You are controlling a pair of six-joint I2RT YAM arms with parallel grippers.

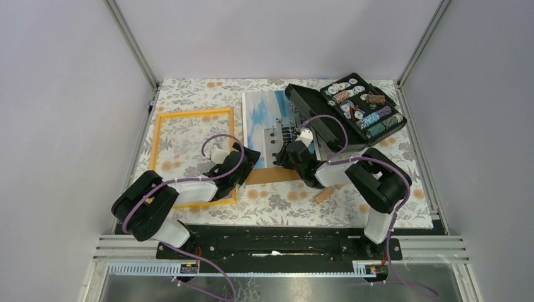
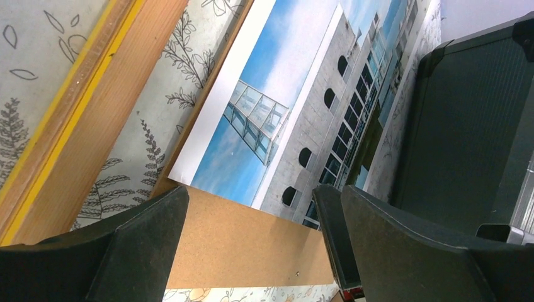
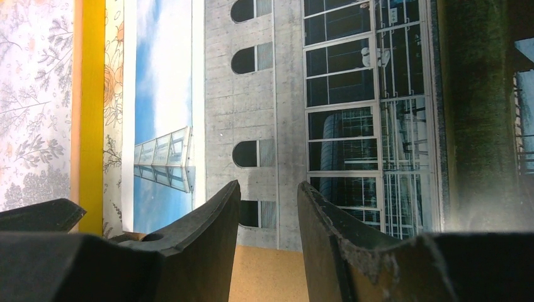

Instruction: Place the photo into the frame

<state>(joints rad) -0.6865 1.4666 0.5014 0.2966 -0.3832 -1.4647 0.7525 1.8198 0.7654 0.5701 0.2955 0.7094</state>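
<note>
The photo (image 1: 263, 119) of a white building against blue sky lies face up at mid-table on the brown backing board (image 1: 272, 175). It also shows in the left wrist view (image 2: 296, 94) and the right wrist view (image 3: 277, 94). The orange-yellow frame (image 1: 192, 114) lies flat to the photo's left, with the tablecloth showing through it. My left gripper (image 1: 249, 158) is open and empty over the board's near left corner (image 2: 250, 192). My right gripper (image 1: 286, 155) is partly closed and empty, its jaws a little apart above the photo's near edge (image 3: 269, 185).
An open black case of chips (image 1: 359, 110) stands at the back right, its lid touching the photo's right side. A small brown wooden strip (image 1: 325, 194) lies by the right arm. The flowered tablecloth (image 1: 283, 204) covers the table; walls close in on the left and right.
</note>
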